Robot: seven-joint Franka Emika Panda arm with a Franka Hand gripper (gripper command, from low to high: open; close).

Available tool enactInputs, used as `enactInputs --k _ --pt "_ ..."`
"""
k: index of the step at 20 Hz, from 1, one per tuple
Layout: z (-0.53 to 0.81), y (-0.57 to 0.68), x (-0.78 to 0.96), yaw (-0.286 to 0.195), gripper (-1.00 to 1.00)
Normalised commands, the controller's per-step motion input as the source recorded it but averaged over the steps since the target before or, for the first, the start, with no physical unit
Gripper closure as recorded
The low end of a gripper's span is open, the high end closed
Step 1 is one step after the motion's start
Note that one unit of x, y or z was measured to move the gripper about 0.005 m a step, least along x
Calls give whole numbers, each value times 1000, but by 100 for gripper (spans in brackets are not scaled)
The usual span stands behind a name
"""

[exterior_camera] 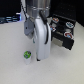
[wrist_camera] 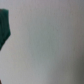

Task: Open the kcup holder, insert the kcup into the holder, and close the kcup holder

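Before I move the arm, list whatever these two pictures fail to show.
- Claw: exterior view, in view, but open or shut cannot be told.
- kcup holder: exterior view, the arm covers its near part; how far the tray is out is unclear.
- kcup: exterior view, small and blurred; markings unreadable.
- Wrist view: blurred; only pale surface and an unidentifiable dark shape.

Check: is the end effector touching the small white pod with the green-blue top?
Cannot tell. In the exterior view the white end effector is in view beside the small white green-blue-topped pod, but the gap between them is unclear; the wrist view is blurred.
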Motion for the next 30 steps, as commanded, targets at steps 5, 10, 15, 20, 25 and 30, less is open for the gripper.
enactInputs --k 5,10,15,20,25,30 --pt "-280 -425 -189 -306 -100" --pt "-343 -419 -147 -304 -100" --pt "-322 -335 -73 -291 -100" --pt "-235 -129 6 -237 -100" --pt "-60 -51 -64 -168 -100" --pt "-10 -41 -145 -139 -100"
